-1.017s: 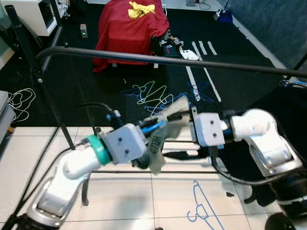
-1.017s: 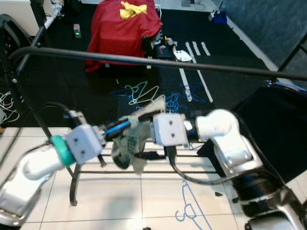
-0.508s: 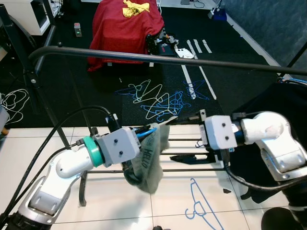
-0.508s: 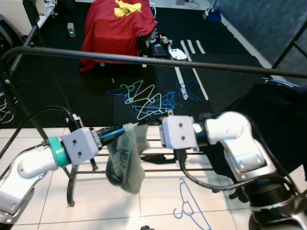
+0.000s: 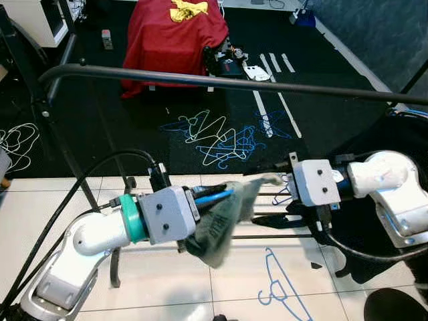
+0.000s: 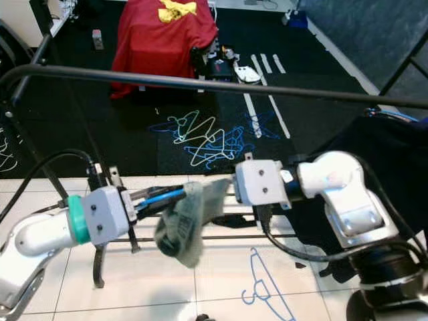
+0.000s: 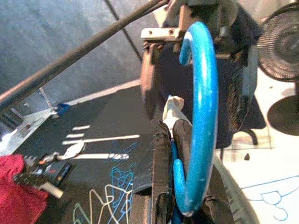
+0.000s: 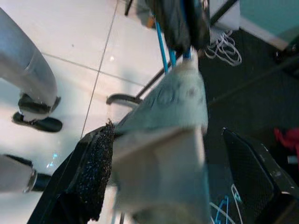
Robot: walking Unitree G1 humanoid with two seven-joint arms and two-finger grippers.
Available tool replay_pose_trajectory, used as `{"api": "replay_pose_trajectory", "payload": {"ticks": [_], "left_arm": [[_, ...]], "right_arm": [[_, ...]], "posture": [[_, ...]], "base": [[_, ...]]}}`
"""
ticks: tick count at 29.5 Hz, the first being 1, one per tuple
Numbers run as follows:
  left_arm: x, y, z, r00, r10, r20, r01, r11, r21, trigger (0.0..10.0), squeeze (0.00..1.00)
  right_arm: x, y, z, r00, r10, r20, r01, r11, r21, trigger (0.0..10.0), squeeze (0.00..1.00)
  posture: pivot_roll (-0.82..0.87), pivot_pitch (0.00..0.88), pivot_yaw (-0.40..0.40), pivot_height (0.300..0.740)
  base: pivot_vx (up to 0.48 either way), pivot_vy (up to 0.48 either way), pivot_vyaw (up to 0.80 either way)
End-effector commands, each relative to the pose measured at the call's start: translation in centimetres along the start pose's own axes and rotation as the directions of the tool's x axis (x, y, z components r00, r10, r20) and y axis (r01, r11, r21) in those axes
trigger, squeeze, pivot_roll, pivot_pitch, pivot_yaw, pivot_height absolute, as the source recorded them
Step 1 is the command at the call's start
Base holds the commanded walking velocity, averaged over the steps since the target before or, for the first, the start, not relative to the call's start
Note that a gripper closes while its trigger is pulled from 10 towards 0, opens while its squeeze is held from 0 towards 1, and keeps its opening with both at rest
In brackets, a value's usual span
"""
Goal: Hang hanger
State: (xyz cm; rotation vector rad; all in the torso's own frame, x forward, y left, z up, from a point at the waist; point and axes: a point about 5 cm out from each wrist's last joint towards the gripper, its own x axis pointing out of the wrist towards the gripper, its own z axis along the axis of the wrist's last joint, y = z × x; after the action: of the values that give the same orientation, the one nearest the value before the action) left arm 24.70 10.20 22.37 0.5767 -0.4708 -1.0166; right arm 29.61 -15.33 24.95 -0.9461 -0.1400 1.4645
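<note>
The setting was an indoor test or lab space. A black garment rail [image 5: 221, 81] crossed it; beyond the rail lay dark carpet [image 5: 134, 127] with loose wire hangers [image 5: 217, 137], cables [image 5: 17, 140], white tape strips [image 5: 274, 63] and a red-draped object [image 5: 174, 37]. White floor tiles [image 5: 167, 281] lay below the rail.

A close, blurred look along the right gripper [image 8: 154, 163], where a pale grey-green cloth [image 8: 175, 107] lies over and between its black fingers [image 8: 91, 172], so that whether they are closed cannot be made out. Past the cloth, thin blue hanger wires [image 8: 163, 46] run up to the black fingers of the left gripper [image 8: 180, 21], and a grey leg with a black foot stands at one side of the frame. Behind are a white tiled floor [image 8: 88, 28], a curved black rack foot [image 8: 122, 99], a coil of white cable [image 8: 226, 49] on dark carpet, and a scrap of red fabric [image 8: 285, 139] at the edge.
</note>
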Motion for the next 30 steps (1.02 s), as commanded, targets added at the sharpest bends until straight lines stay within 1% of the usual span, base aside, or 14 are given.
{"api": "replay_pose_trajectory", "payload": {"ticks": [1,4,13,14,15,16,17,18,19,20,21,23,25,30], "left_arm": [[0.2,-0.3,0.7,0.999,-0.036,0.031,0.036,0.999,0.018,10.0,0.0],[0.3,-0.3,0.9,0.997,-0.059,0.045,0.058,0.998,0.033,10.0,0.0],[0.5,-0.6,1.0,0.996,-0.073,0.048,0.071,0.997,0.032,10.0,0.0],[0.4,-0.6,1.1,0.996,-0.075,0.046,0.074,0.997,0.029,10.0,0.0],[0.4,-0.6,1.1,0.996,-0.075,0.046,0.074,0.997,0.029,10.0,0.0],[0.4,-0.6,1.1,0.996,-0.075,0.045,0.074,0.997,0.027,10.0,0.0],[0.4,-0.6,1.2,0.996,-0.073,0.046,0.072,0.997,0.024,10.0,0.0],[0.4,-0.6,1.2,0.996,-0.073,0.046,0.072,0.997,0.024,10.0,0.0],[0.4,-0.6,1.2,0.996,-0.07,0.048,0.069,0.997,0.023,10.0,0.0],[0.4,-0.6,1.2,0.996,-0.07,0.048,0.069,0.997,0.023,10.0,0.0],[0.5,-0.5,1.3,0.997,-0.067,0.049,0.066,0.998,0.022,10.0,0.0],[0.5,-0.5,1.3,0.997,-0.067,0.049,0.066,0.998,0.022,10.0,0.0],[0.5,-0.5,1.4,0.997,-0.064,0.052,0.063,0.998,0.022,10.0,0.0],[0.5,-0.4,1.5,0.997,-0.054,0.051,0.053,0.998,0.023,10.0,0.0]], "right_arm": [[0.2,-0.1,0.2,1.0,0.023,-0.007,-0.024,0.999,-0.026,10.0,0.0],[0.8,-0.7,0.8,1.0,0.016,0.018,-0.015,0.998,-0.054,10.0,0.0],[1.5,-1.0,1.5,0.998,0.033,0.059,-0.028,0.997,-0.077,10.0,0.0],[1.6,-1.0,1.5,0.997,0.043,0.064,-0.038,0.996,-0.076,4.8,0.0],[1.6,-1.0,1.5,0.997,0.043,0.064,-0.038,0.996,-0.076,4.8,0.0],[1.7,-0.9,1.5,0.996,0.051,0.067,-0.046,0.996,-0.074,3.3,0.0],[2.1,-0.7,1.4,0.995,0.066,0.072,-0.061,0.996,-0.069,0.7,0.0],[2.1,-0.7,1.4,0.995,0.066,0.072,-0.061,0.996,-0.069,0.7,0.0],[2.4,-0.4,1.2,0.994,0.08,0.075,-0.076,0.995,-0.062,0.0,0.0],[2.4,-0.4,1.2,0.994,0.08,0.075,-0.076,0.995,-0.062,0.0,0.0],[2.9,-0.1,1.0,0.993,0.091,0.077,-0.087,0.995,-0.055,0.0,0.0],[2.9,-0.1,1.0,0.993,0.091,0.077,-0.087,0.995,-0.055,0.0,0.0],[3.6,0.2,0.4,0.992,0.1,0.076,-0.097,0.994,-0.045,0.0,0.0],[4.1,0.2,-0.5,0.993,0.1,0.06,-0.099,0.995,-0.025,0.0,0.0]], "posture": [[-0.06,0.103,0.006,0.74],[-0.06,0.104,0.006,0.74],[-0.06,0.104,0.004,0.74],[-0.06,0.105,0.004,0.74],[-0.06,0.105,0.004,0.74],[-0.05,0.105,0.004,0.74],[-0.05,0.104,0.004,0.74],[-0.05,0.104,0.004,0.74],[-0.05,0.104,0.004,0.74],[-0.05,0.104,0.004,0.74],[-0.05,0.102,0.004,0.74],[-0.05,0.102,0.004,0.74],[-0.04,0.1,0.002,0.74],[-0.03,0.096,0.0,0.74]], "base": [[0.0,0.0,0.0],[0.0,0.0,0.0],[0.0,0.0,0.0],[0.0,0.0,0.0],[0.0,0.0,0.0],[0.0,0.0,0.0],[0.0,0.0,0.0],[0.0,0.0,0.0],[0.0,0.0,0.0],[0.0,0.0,0.0],[0.0,0.0,0.0],[0.0,0.0,0.0],[0.0,0.0,0.0],[0.0,0.0,0.0]]}}
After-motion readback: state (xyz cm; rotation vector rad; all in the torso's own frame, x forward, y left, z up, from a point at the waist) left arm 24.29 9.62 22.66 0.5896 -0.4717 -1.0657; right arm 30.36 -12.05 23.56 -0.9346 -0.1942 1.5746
